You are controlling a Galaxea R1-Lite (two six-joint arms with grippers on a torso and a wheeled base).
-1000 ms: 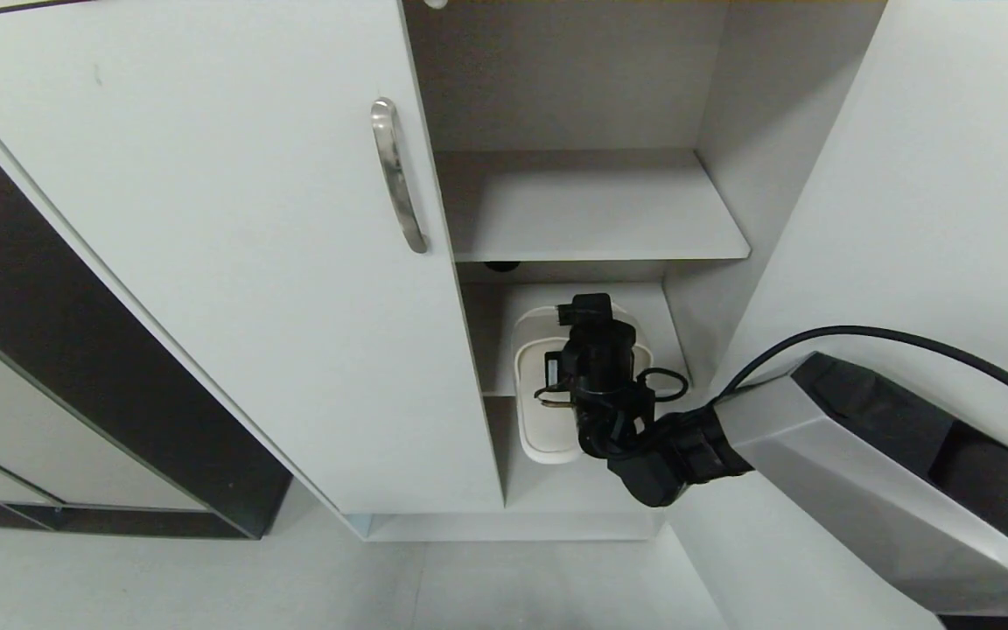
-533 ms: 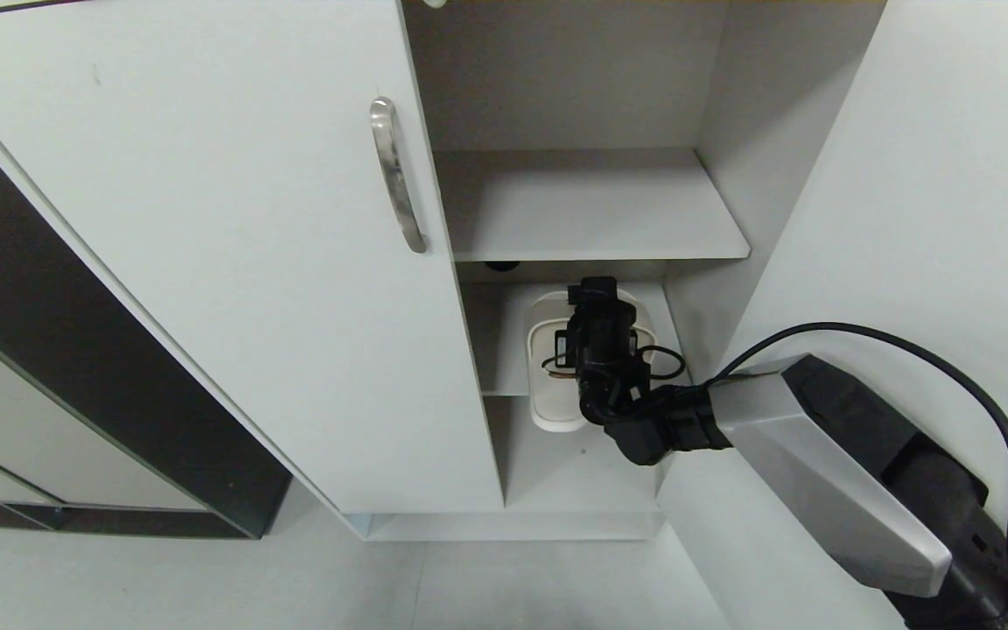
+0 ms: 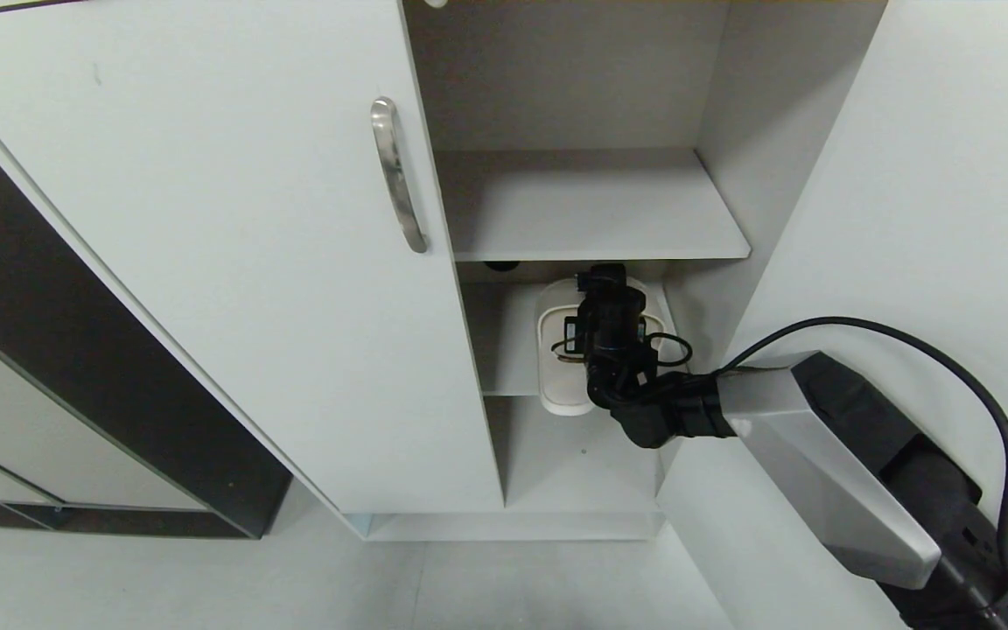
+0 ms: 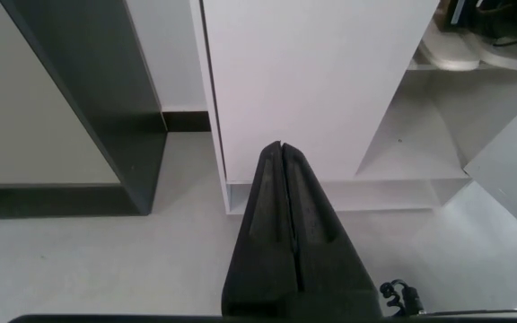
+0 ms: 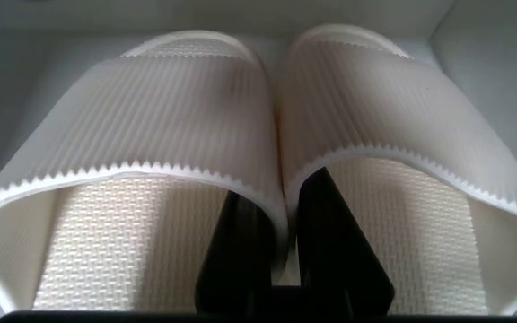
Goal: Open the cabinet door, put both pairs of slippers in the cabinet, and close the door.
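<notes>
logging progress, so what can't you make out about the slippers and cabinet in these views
- Left half of the cabinet and what it holds: head view, the shut left door covers it.
- Most of the slippers: head view, the right arm covers them.
- Whether they rest on the lower shelf: head view, arm hides the contact.
- Slippers' heels: right wrist view, cut off at the edge.

Right gripper [image 5: 281, 213] apparently clamps the slippers [image 5: 196, 108], arm outstretched; left gripper [image 4: 281, 152] pressed closed.
</notes>
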